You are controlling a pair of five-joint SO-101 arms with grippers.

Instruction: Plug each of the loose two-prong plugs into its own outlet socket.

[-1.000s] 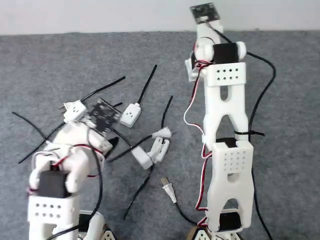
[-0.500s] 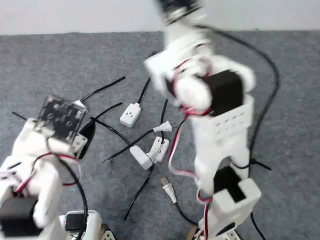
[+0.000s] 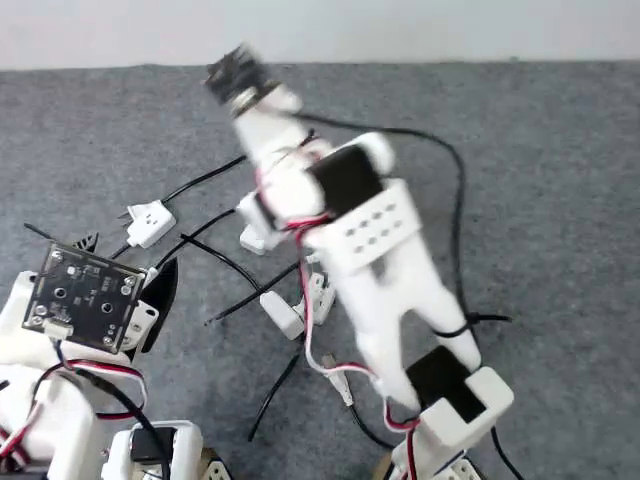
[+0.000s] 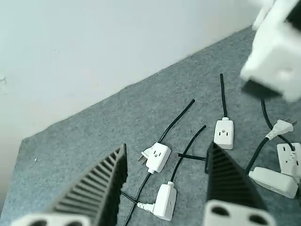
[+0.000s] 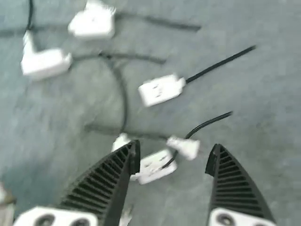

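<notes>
Several white outlet sockets and two-prong plugs on short black cords lie scattered on the grey carpet. In the high view one socket lies at the left, a socket and plug pair sits mid-table, and a loose plug lies nearer the front. My right arm hangs over the middle of this cluster. My right gripper is open above a loose plug and a socket, holding nothing. My left gripper is open and empty, raised at the near left above a socket and a plug.
A pale wall borders the far edge of the carpet. Black cords cross the carpet between the sockets. My left arm's base stands at the near left, the right arm's base at the near right.
The right arm has swung from the far right to the left, over the cluster of plugs. The left arm has pulled back toward the near left, uncovering the left socket.
</notes>
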